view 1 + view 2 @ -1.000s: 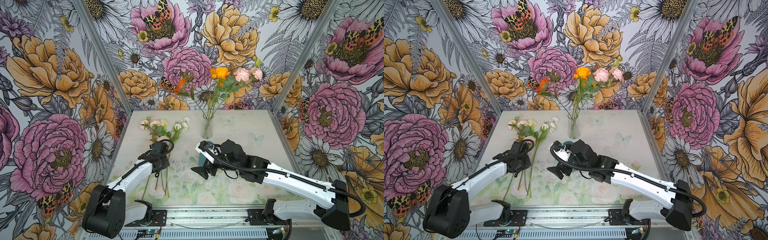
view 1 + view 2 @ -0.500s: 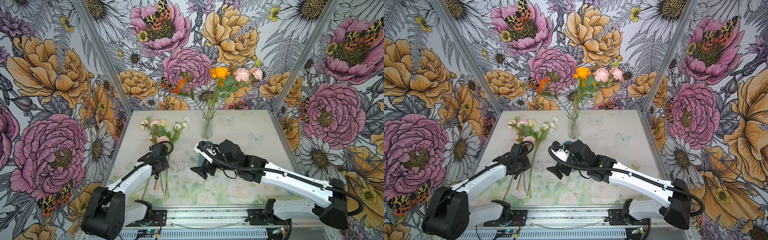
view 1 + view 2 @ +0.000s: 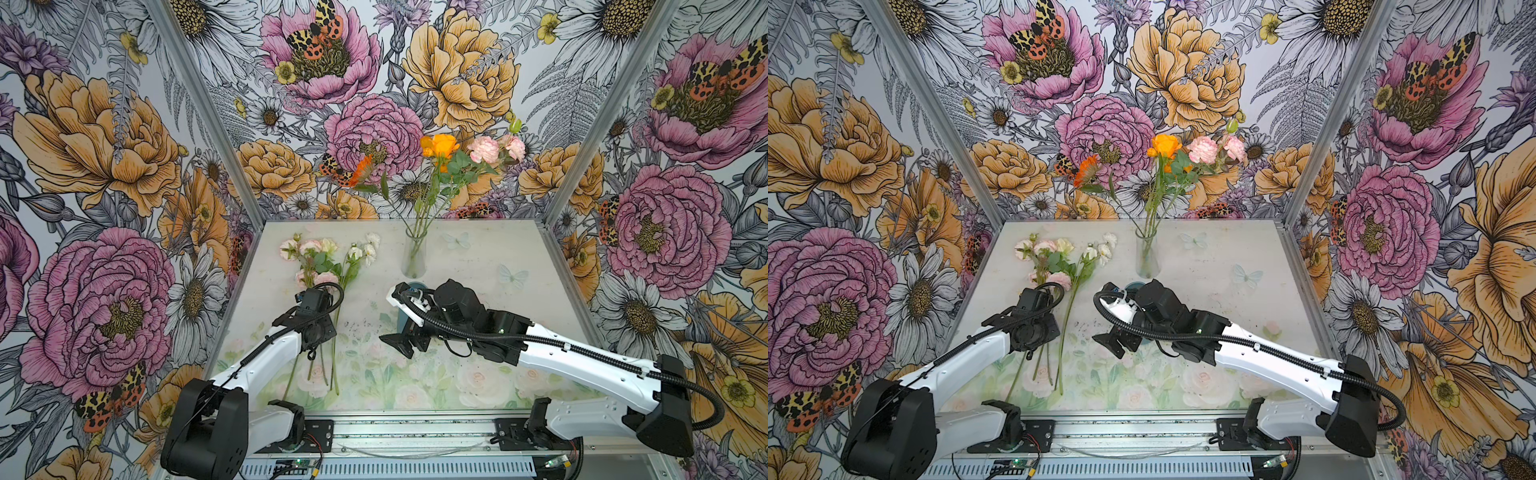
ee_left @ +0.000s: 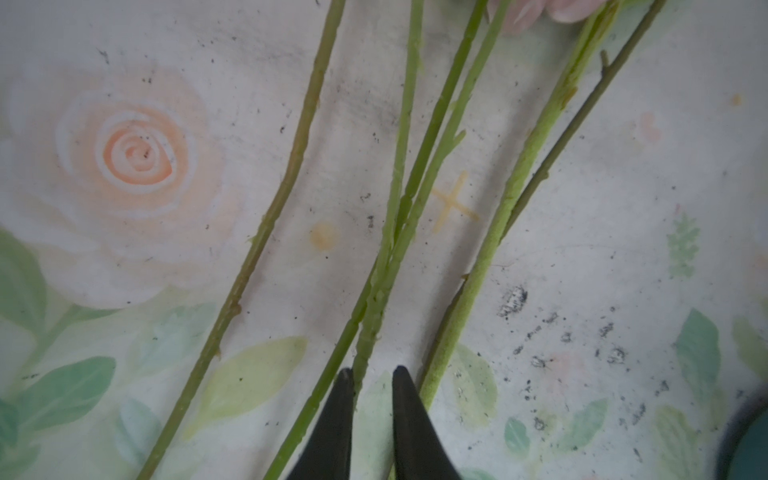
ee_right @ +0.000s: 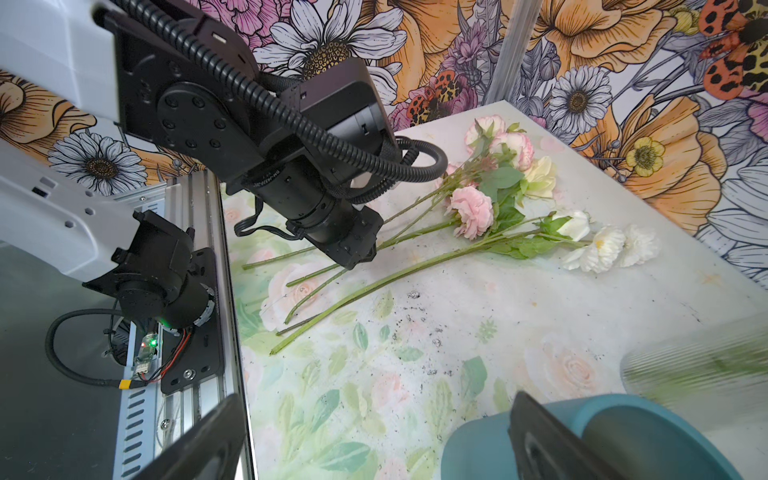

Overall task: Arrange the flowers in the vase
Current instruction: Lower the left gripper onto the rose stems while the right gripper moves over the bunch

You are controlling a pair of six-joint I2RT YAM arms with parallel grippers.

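Left gripper [image 4: 370, 372] low over loose flowers [image 3: 328, 266] — right gripper [image 5: 374, 399] spread wide.

Count eight loose blooms [image 3: 309, 247] on the table [image 3: 478, 257]: four pink, one cream, three white. Count four blooms [image 3: 440, 145] in one glass vase [image 3: 414, 257]: two orange, two pink. Add one teal cup [image 5: 478, 449], two arms [image 3: 266, 357] [image 3: 582, 357].

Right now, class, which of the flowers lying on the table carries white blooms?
The white-bloomed flower is the long stem lying nearest the vase, beside the bunch, whose blooms are pink or cream.
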